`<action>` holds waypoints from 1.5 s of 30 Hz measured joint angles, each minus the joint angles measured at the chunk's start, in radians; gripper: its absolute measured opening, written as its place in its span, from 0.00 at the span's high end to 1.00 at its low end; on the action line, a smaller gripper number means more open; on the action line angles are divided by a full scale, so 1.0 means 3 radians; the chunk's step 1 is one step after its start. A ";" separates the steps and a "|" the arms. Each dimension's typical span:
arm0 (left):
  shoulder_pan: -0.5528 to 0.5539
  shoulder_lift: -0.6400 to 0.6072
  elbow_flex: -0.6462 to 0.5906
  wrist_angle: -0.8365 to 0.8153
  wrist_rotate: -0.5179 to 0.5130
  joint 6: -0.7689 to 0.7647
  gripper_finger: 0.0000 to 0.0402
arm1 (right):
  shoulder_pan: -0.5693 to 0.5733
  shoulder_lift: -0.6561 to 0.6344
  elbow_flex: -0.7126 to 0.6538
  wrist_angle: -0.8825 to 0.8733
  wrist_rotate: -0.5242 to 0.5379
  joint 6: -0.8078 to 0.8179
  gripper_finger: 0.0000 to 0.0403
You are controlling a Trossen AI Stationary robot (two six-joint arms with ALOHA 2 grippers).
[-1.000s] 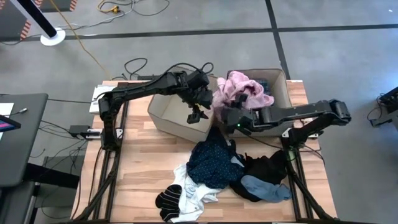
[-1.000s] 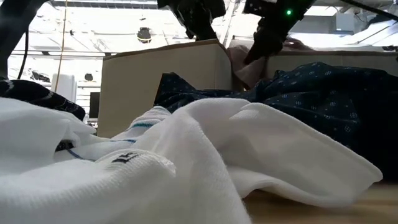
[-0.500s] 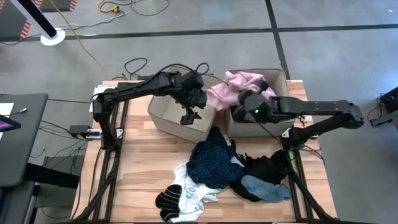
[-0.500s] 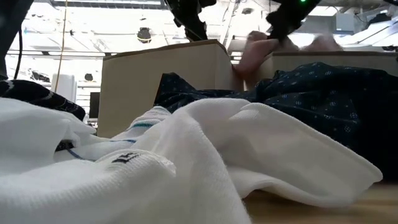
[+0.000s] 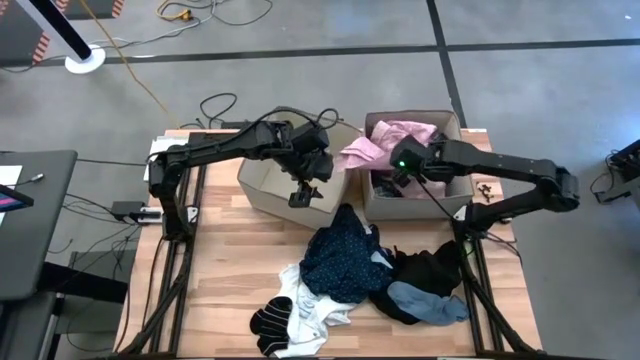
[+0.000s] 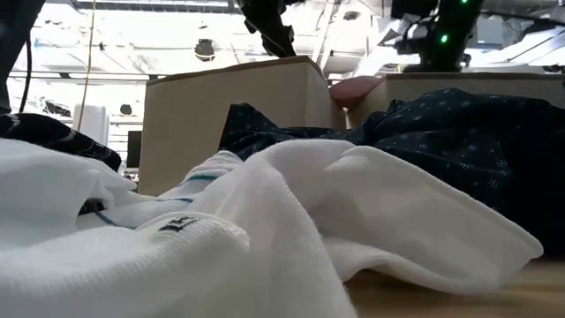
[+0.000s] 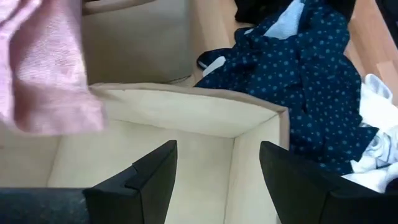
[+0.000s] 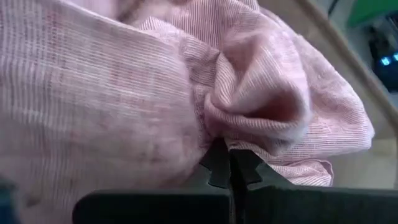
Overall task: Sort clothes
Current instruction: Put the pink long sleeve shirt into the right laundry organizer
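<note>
The pink top point(image 5: 385, 138) lies across the right beige bin point(image 5: 452, 130), and one end point(image 5: 352, 155) reaches over to the left beige bin point(image 5: 262, 185). My right gripper point(image 5: 392, 172) is over the right bin, shut on the pink top point(image 8: 249, 112). My left gripper point(image 5: 304, 188) is open and empty above the left bin's near right corner point(image 7: 249, 127). A dark blue dotted shirt point(image 5: 345, 255), black piece point(image 5: 430, 268), light blue piece point(image 5: 430, 302), white piece point(image 5: 318, 300) and striped socks point(image 5: 272, 322) lie heaped on the table. My right gripper pinches a bunched fold of the pink top point(image 8: 219, 134) between its two fingertips point(image 8: 214, 167). Several gathered layers bulge just past the fingers. The rest of the top lies slack over the right bin and its left wall.
The two bins stand side by side at the table's far edge. The clothes heap fills the near middle and right of the wooden table point(image 5: 230, 270). In the low view the white piece point(image 6: 265, 221) and the dotted shirt point(image 6: 459, 132) block the foreground.
My right gripper has shut on the pink top and moved it toward the table's far right, over the right bin. The top has sunk from a raised bunch to lying spread across that bin. My left gripper has drifted a little toward the table's left.
</note>
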 joint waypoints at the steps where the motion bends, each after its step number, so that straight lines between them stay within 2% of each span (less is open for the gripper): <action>1: -0.0024 0.0000 0.0000 -0.0007 -0.0001 -0.0013 0.44 | -0.0052 0.0051 -0.0029 0.0009 -0.0001 0.0010 0.99; 6: -0.0148 0.0000 0.0000 -0.0117 -0.0030 -0.0044 0.44 | -0.0379 0.0290 -0.0240 0.0206 -0.0177 0.0009 0.99; 16: -0.0374 0.0000 0.0000 -0.0216 -0.0164 -0.0023 0.44 | -0.1037 0.0807 -0.0790 0.1112 -0.1278 -0.0214 0.99; 21: -0.0411 0.0000 0.0000 -0.0215 -0.0176 -0.0020 0.44 | -0.1164 0.1146 -0.0914 0.1309 -0.1377 -0.0283 0.98; 25: -0.0411 0.0000 0.0000 -0.0216 -0.0195 -0.0019 0.44 | -0.1174 0.1233 -0.0919 0.1347 -0.1376 -0.0320 0.95; 30: -0.0411 0.0000 0.0000 -0.0214 -0.0250 -0.0018 0.44 | -0.1168 0.0956 -0.0939 0.1322 -0.1477 -0.0342 0.89; 37: -0.0411 0.0000 -0.0001 -0.0215 -0.0261 -0.0008 0.44 | -0.0983 0.0163 -0.0949 0.1130 -0.1399 -0.0341 0.80; 45: -0.0410 0.0000 -0.0001 -0.0191 -0.0261 0.0021 0.44 | -0.0673 -0.0608 -0.0944 0.1270 -0.1323 -0.0318 0.60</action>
